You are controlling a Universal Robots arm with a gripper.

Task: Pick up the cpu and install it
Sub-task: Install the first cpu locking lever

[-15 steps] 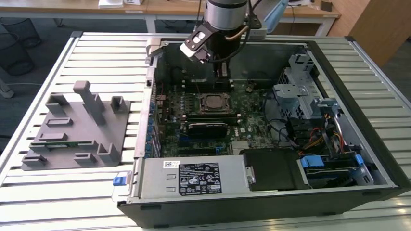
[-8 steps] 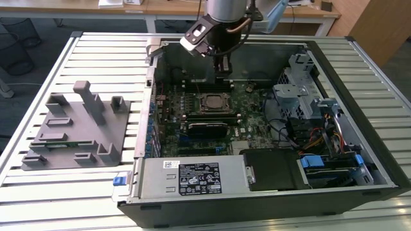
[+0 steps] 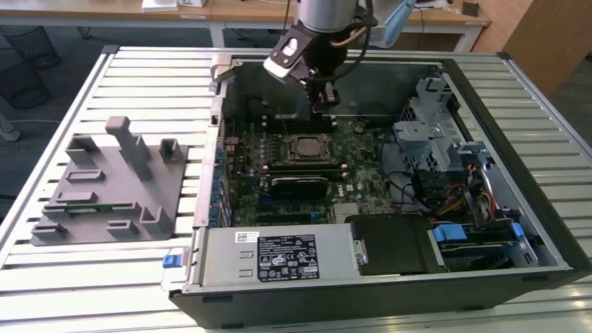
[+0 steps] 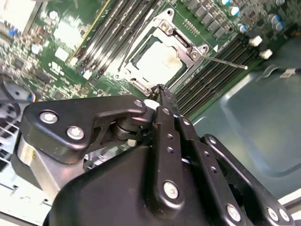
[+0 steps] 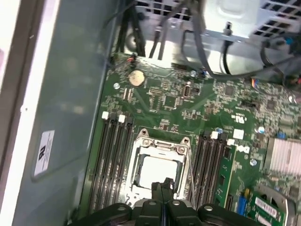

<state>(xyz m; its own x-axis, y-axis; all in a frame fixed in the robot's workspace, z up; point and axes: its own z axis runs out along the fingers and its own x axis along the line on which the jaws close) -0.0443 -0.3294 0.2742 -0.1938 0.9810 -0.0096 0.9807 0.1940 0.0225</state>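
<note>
The cpu is a pale square chip lying flat in the motherboard socket, inside the socket's metal frame. It also shows in the second wrist view and in the exterior view. A thin metal lever sticks out from the socket's side. My gripper hangs over the open computer case, a little above the socket and towards the case's back wall. Its black fingertips are pressed together, shut, with nothing visible between them; they hover just over the socket's edge.
The open computer case holds memory slots on both sides of the socket, a drive cage, cables and a power supply. A grey fixture with a green memory stick lies at the exterior view's left.
</note>
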